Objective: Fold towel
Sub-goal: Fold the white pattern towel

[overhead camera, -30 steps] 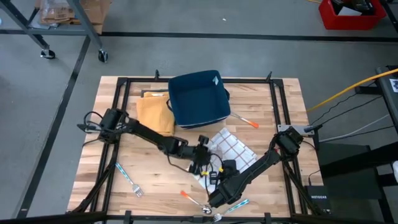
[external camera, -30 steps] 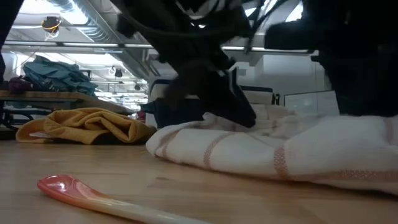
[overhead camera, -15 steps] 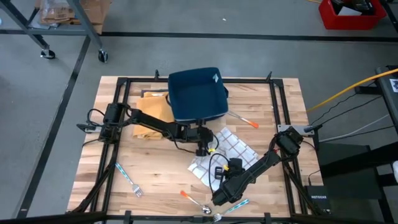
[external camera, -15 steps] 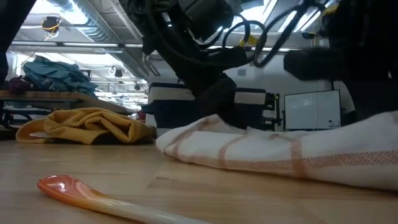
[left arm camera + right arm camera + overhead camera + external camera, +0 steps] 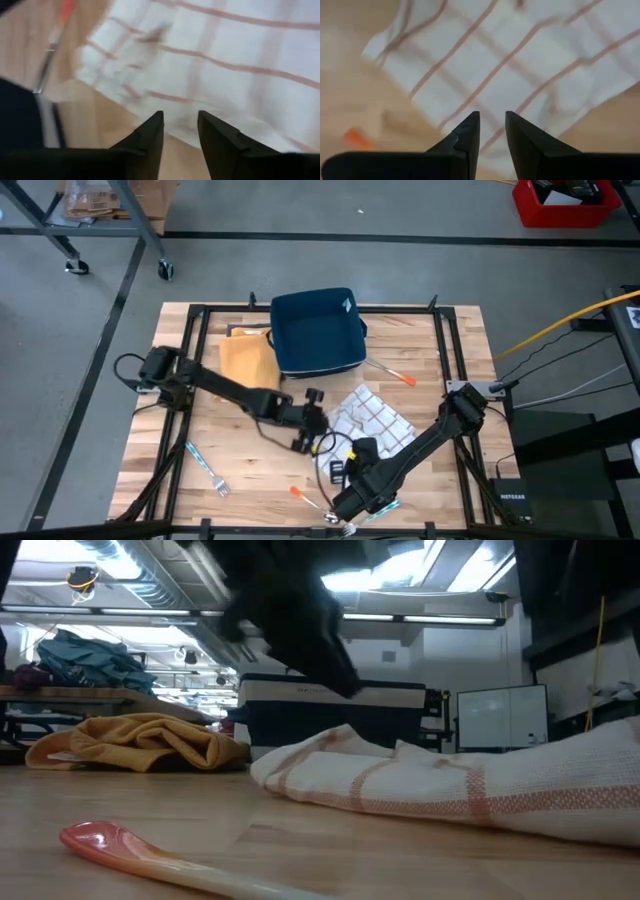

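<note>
Now both tools hover over the towel (image 5: 372, 420) — left tool (image 5: 180, 131) and right tool (image 5: 491, 131) slightly parted, gripping nothing.

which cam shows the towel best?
High view: the whole towel lies in one frame, its outline partly hidden by the grippers, between both arms. Low view gives only a side-on rumpled edge. Left wrist and right wrist views show close partial patches.

Even, bright overhead light (ceiling strips glare low); wrist views blur softly.
</note>
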